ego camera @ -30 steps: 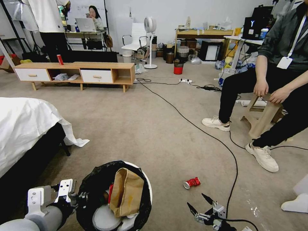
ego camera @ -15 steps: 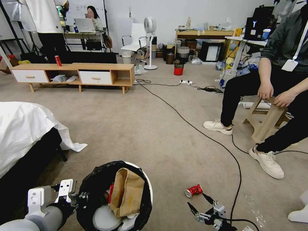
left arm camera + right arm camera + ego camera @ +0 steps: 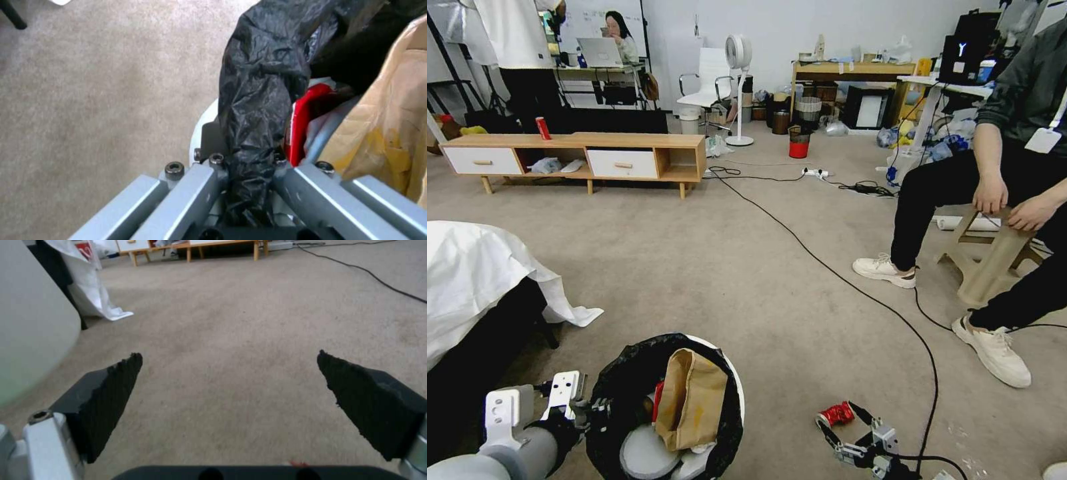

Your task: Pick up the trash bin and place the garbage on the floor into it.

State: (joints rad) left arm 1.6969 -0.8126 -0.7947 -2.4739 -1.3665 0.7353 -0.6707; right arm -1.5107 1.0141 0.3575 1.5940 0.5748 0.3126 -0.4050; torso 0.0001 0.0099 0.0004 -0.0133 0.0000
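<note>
- Step in hand, as I read it: right pincer (image 3: 846, 425) closing in on the crushed red can (image 3: 836, 414) lying on the carpet floor (image 3: 747, 280).
- Right pincer is spread wide with nothing held; black fingertips (image 3: 113, 396) well apart in the right wrist view, bare carpet between them.
- Head view: can sits between or just at the tips of the open fingers, low and right of the bin. Cannot tell if it is touching yet.
- To do it well: centre the can between the pads before squeezing, go low enough that the tips reach the carpet line, close slowly since a dented can may roll or squirt out.
- Watch the black cable (image 3: 894, 313) running just beside the pincer; avoid snagging it.
- Left pincer (image 3: 249, 166) is clamped on the bag-covered rim of the trash bin (image 3: 730, 380), one finger outside and one inside the wall; bin is held at the robot's lower left, near the bed.
- Keep the bin level and steady so the drop is short.
- Bin look: round white plastic, crinkly black liner (image 3: 262, 86) folded over the rim.
- Already inside: brown paper bag (image 3: 694, 400) standing tall, red packet (image 3: 307, 110) beside it, something pale beneath.
- Can look: red, crumpled, silver end, lying on its side.
</note>
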